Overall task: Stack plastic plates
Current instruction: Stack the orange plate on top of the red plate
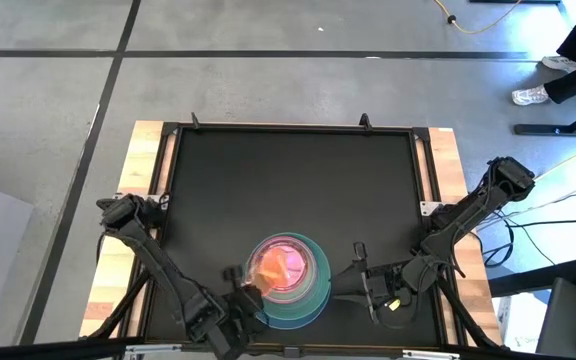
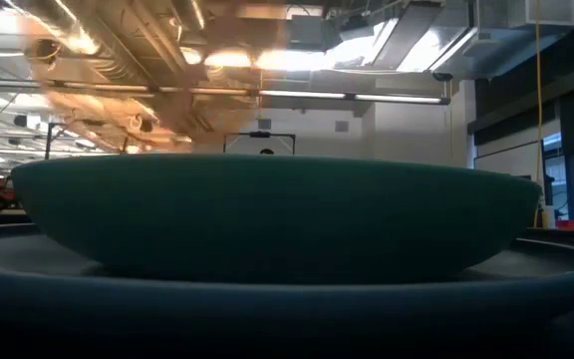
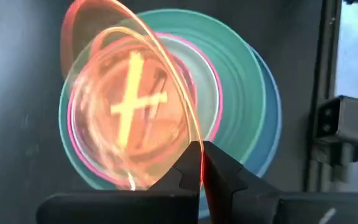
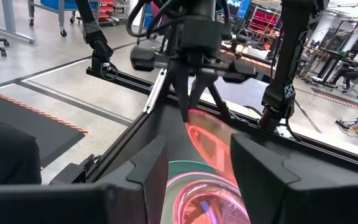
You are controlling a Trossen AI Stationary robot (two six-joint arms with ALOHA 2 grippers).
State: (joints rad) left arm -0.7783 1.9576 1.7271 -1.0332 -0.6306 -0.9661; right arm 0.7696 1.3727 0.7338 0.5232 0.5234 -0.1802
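Observation:
A stack of plastic plates (image 1: 303,290) stands near the table's near edge: light blue (image 3: 272,112) at the bottom, then teal (image 3: 244,74), then pink-rimmed ones (image 3: 213,87). My left gripper (image 1: 245,290) is at the stack's left side, shut on a small translucent orange plate (image 3: 129,106) with a yellow stick mark, which is tilted above the stack. My right gripper (image 1: 361,280) waits open just right of the stack. The low view shows the teal plate (image 2: 267,219) resting on the light blue one (image 2: 267,309). My left gripper pinches the orange plate's rim (image 3: 199,155) between its two fingers, at the edge nearest the gripper. The fingers (image 4: 188,99) come slanting down from the table's near-left. The plate stands steeply tilted; whether its far edge touches the stack I cannot tell.
The black mat (image 1: 288,190) lies bare behind the stack, inside a black frame (image 1: 288,128) on the wooden table. The right wrist view looks past the table into a workshop with racks and floor mats.

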